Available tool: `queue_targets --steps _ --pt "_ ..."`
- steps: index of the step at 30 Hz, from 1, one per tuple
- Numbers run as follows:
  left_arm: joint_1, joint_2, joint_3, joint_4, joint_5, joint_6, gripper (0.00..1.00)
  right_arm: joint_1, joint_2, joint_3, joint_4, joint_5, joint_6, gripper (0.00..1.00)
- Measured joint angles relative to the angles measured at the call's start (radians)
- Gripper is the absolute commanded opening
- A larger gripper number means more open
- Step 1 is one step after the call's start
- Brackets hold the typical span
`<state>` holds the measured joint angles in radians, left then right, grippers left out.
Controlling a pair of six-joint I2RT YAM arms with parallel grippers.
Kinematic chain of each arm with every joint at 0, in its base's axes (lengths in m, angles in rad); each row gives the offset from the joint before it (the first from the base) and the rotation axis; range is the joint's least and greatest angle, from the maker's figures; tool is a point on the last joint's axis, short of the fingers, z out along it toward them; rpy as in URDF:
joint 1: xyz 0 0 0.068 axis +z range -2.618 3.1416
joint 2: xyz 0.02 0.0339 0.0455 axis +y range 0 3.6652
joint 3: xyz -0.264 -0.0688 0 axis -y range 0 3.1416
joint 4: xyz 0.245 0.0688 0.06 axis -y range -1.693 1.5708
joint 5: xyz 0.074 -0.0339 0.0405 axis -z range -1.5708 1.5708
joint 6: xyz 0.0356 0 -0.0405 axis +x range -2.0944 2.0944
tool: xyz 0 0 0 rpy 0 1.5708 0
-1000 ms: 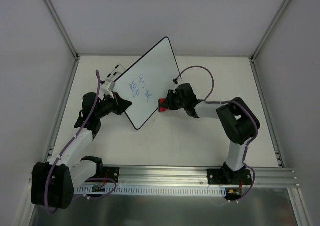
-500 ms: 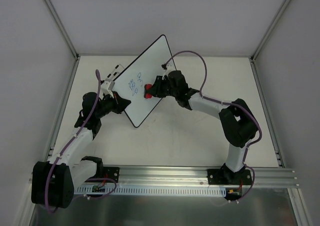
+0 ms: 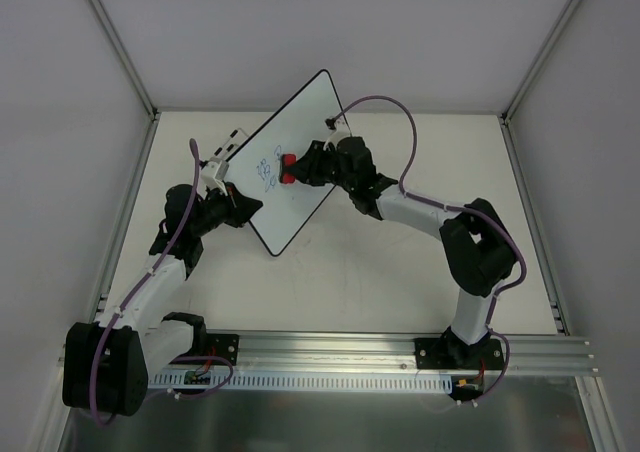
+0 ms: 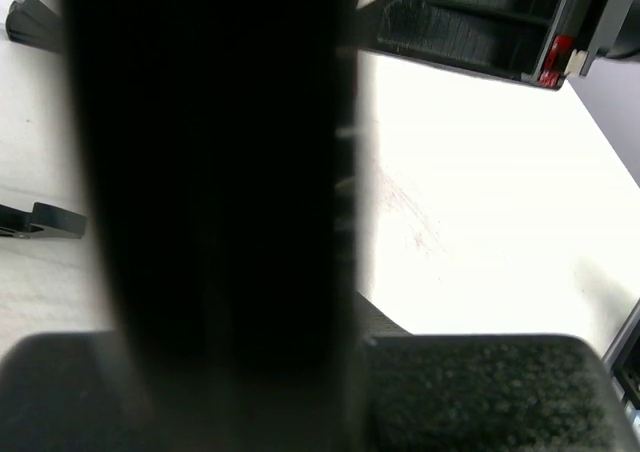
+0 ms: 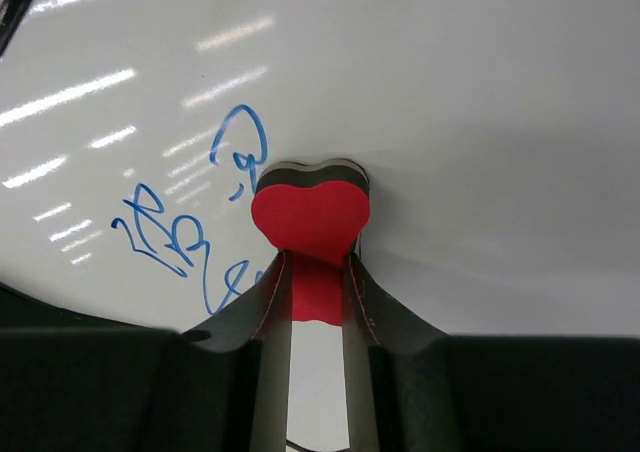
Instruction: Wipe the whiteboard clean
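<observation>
Slid left over the tilted whiteboard [image 3: 312,120] with one red eraser [image 3: 288,168] pinched in the right fingers [image 5: 264,304] (blue scribbles [image 5: 178,238] just beside). Clamps its low edge with the left fingers [image 3: 243,209].

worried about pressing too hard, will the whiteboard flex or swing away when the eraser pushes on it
Probably stiff: the whiteboard looks flat edge to edge, with no visible bow under the red eraser. It may pivot, though, since only the left gripper seems to hold it, at one edge. Its glossy face likely lets the eraser slide.
</observation>
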<state>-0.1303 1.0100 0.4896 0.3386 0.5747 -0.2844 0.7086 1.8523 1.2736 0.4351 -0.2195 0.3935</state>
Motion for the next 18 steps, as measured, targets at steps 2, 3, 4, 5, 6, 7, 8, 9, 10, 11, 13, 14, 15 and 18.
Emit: queue_targets --steps 2,3,4,5,6,7,8,9,10,11,13,14,15,18 --pt "-0.001 0.001 0.0 0.0 0.001 -0.002 0.0 0.0 -0.008 -0.046 0.043 0.003 0.02 0.0" --pt "-0.002 0.002 0.0 0.0 0.001 -0.003 0.0 0.0 -0.011 -0.066 0.055 0.003 0.026 0.0" --pt "-0.002 0.002 0.0 0.0 0.003 -0.003 0.0 0.0 -0.016 -0.095 0.069 0.004 0.034 0.0" --pt "-0.002 0.002 0.0 0.0 0.005 -0.003 0.0 -0.001 -0.018 -0.119 0.076 0.003 0.039 0.0" --pt "-0.002 0.002 0.0 0.0 0.006 -0.003 0.0 -0.001 -0.019 -0.15 0.084 0.003 0.046 0.0" --pt "-0.002 0.003 0.0 0.0 0.007 -0.003 0.0 -0.002 -0.019 -0.171 0.087 0.003 0.051 0.0" --pt "-0.002 0.003 0.0 0.0 0.008 -0.003 0.0 -0.003 -0.019 -0.2 0.092 0.003 0.058 0.0" --pt "-0.002 0.003 0.0 0.0 0.008 -0.002 0.0 -0.003 -0.019 -0.219 0.092 0.003 0.062 0.0" --pt "-0.002 0.003 0.0 0.0 0.01 -0.002 0.0 -0.004 -0.019 -0.243 0.092 0.003 0.069 0.0" --pt "-0.002 0.004 0.0 0.0 0.013 0.0 0.0 -0.004 -0.019 -0.259 0.091 0.003 0.075 0.0" --pt "-0.002 0.005 0.0 0.001 0.018 0.005 0.0 -0.006 -0.016 -0.284 0.092 0.002 0.09 0.0" --pt "-0.002 0.005 0.0 0.001 0.019 0.008 0.0 -0.007 -0.013 -0.288 0.092 0.0 0.097 0.0" --pt "-0.002 0.006 0.0 0.001 0.019 0.01 0.0 -0.009 -0.009 -0.287 0.094 -0.005 0.101 0.0" --pt "-0.002 0.006 0.0 0.002 0.021 0.012 0.0 -0.011 -0.008 -0.286 0.096 -0.011 0.104 0.0"
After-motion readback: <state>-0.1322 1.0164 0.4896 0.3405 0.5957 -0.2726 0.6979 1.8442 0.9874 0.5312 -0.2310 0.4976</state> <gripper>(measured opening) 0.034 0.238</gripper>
